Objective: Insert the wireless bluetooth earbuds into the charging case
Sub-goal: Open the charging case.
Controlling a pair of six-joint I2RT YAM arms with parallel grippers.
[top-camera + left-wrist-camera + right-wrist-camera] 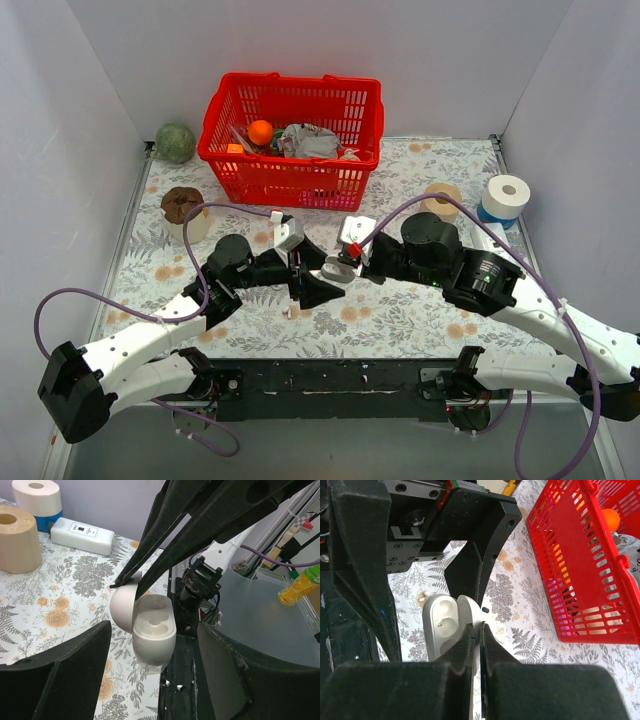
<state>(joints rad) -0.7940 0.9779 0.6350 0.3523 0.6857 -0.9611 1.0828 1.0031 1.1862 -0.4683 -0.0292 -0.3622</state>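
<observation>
The charging case point(440, 630) stands open, its lid point(466, 607) pinched between the closed fingers of the right gripper point(480, 630). The left gripper point(152, 645) straddles the case body with its jaws apart and a gap on each side. A tiny white piece, possibly an earbud point(290, 312), lies on the table just in front of the case. The step looks like steadying the case for loading. Next, the left jaws probably need to close squarely on the body without wrenching the lid.

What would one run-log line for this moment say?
right claw: shut on lid | left claw: open around charging case | case: lid up | wells: look empty
</observation>
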